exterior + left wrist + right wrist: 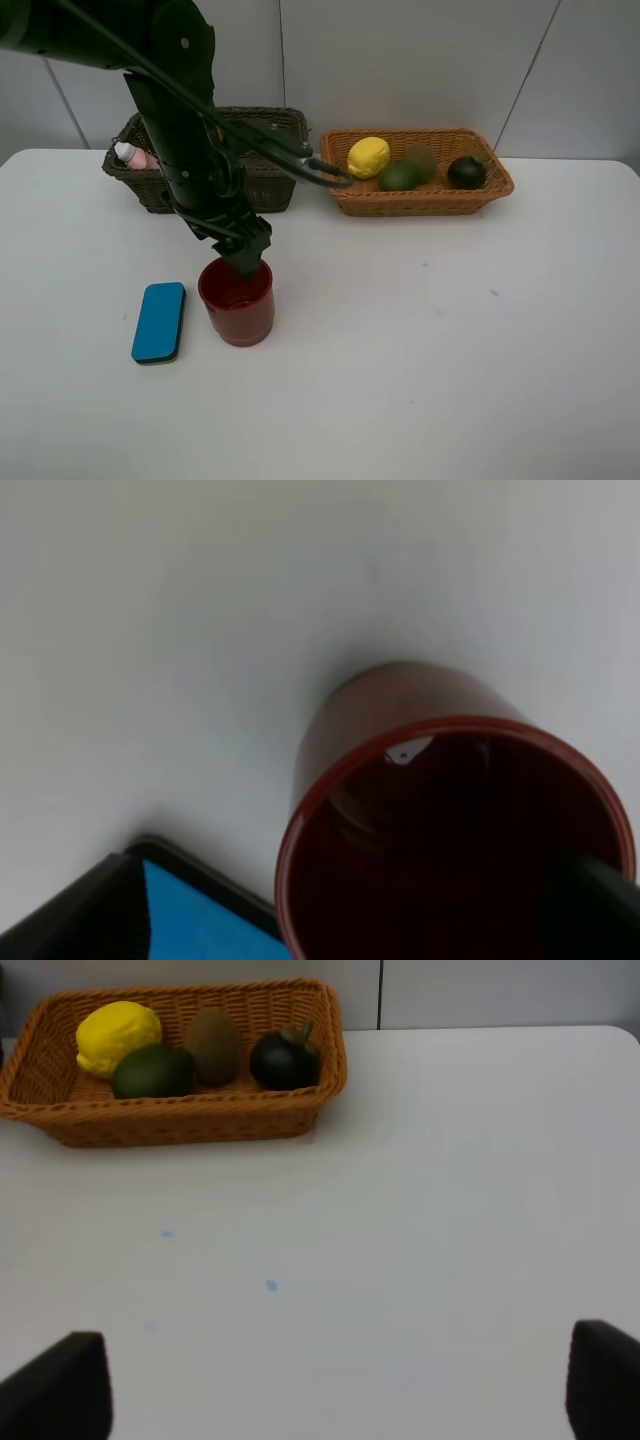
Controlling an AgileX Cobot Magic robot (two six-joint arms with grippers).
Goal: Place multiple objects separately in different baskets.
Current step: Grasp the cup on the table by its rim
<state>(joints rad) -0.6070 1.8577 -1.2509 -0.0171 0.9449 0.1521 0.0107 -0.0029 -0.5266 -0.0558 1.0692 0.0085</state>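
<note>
Red cup [236, 300]: stood upright on the tabletop [450, 350], front left, open end up.
Left hand [247, 262]: was down at the cup's far rim, spread wide and gripping nothing.
Left hand, wrist view: one finger [590, 905] was inside the cup and the other finger [85, 910] outside it, with the cup wall between them, unpinched.
Cup to left hand: the rim lay right under the hand, between its fingers.
Eraser [159, 321]: blue, lay flat on the tabletop just left of the cup, with a narrow gap between them.
Right hand [337, 1340]: was spread wide and empty over bare tabletop, well apart from the orange basket [430, 203]; the high view did not show it.
Dark basket [270, 190]: sat back left, partly behind the left arm, with the bottle [133, 155] lying at its left end.
Orange basket: sat just right of the dark one and held the lemon [368, 157], lime [399, 177], kiwi [422, 160] and mangosteen [466, 172].
</note>
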